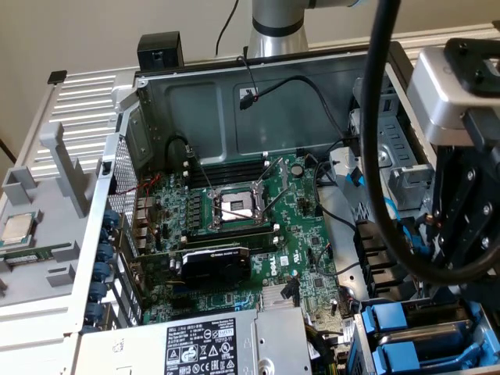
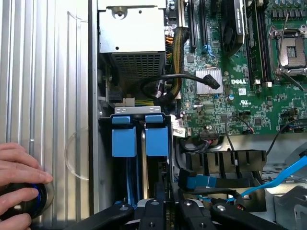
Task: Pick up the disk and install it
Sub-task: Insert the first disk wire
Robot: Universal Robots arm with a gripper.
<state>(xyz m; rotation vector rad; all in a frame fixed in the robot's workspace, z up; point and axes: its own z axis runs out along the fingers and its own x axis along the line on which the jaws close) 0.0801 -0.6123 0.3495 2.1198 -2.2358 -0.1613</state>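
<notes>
Directly beyond the pincer (image 2: 166, 210) the disk (image 2: 157, 140) stands on edge in the drive bay (image 2: 139, 110) — long axis running straight away; the jaws, nearly together, hold nothing.

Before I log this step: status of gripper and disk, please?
Gripper low over drive bay. Two blue disk carriers stand in it. Blue cable close beside; person's hand apart.

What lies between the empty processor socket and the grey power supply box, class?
In the exterior view, a black expansion card sits between the processor socket and the power supply box.
</notes>
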